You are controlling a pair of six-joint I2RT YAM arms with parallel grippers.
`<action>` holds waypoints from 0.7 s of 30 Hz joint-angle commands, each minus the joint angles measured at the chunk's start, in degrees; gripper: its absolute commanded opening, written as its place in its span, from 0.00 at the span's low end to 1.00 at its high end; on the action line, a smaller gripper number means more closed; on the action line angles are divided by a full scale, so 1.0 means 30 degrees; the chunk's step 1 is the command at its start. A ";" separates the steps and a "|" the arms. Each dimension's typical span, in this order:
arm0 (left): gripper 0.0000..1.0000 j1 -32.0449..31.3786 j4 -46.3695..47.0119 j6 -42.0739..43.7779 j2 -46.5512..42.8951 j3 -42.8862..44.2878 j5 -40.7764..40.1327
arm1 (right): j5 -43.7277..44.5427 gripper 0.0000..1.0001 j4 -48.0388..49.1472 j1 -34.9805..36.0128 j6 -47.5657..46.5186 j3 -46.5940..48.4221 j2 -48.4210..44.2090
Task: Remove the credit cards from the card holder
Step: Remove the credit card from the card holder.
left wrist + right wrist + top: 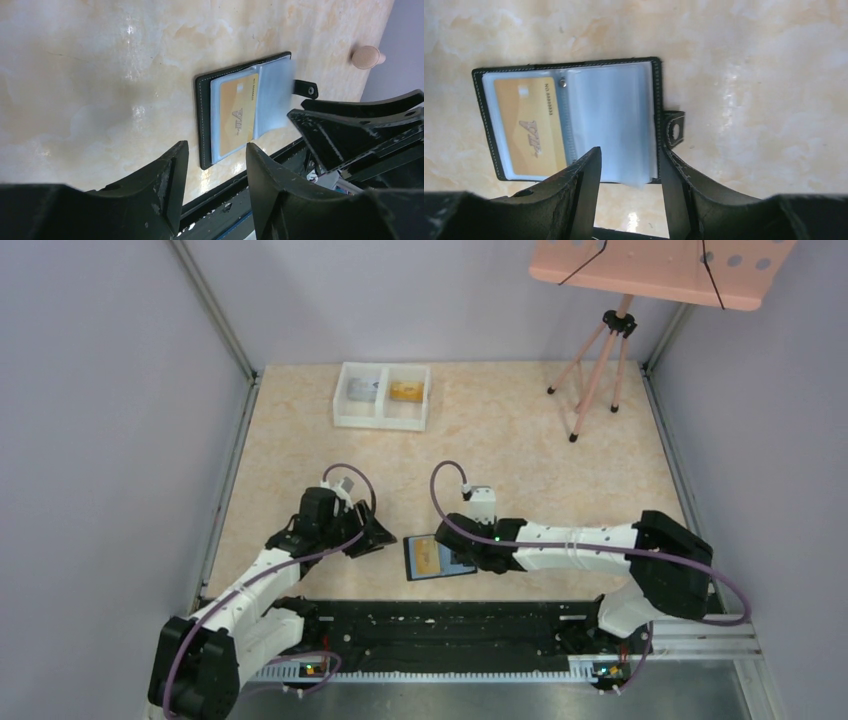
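Black card holder (610, 107) lies open — orange-gold credit card (530, 125) under clear sleeve

The pale beige marbled desk (540, 470) carries an open black stitched card holder (614, 110) lying flat near its front edge. A white plastic two-compartment tray (380, 424) sits towards the back, and a pink tripod stand (598, 360) stands at the far right.

Seen from above, the right gripper (458, 552) covers the right half of the card holder (416, 562) by the table's near edge. Its clear sleeves (611, 120) are blurred. The contents of the white tray (380, 423) at the far edge are too small to identify.
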 commanded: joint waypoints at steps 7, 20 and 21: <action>0.51 -0.0455 0.1252 0.0040 0.0304 0.0156 0.0221 | -0.0117 0.45 0.0140 -0.1035 -0.1225 -0.1129 -0.4142; 0.36 -0.2290 0.3847 -0.0785 0.1791 -0.0395 0.0024 | -0.9352 0.28 1.1002 -0.2687 -0.3193 -0.4951 -0.4080; 0.32 -0.2500 0.4221 -0.0907 0.2083 -0.0513 -0.0006 | -0.9465 0.26 1.1339 -0.2825 -0.2996 -0.5077 -0.3863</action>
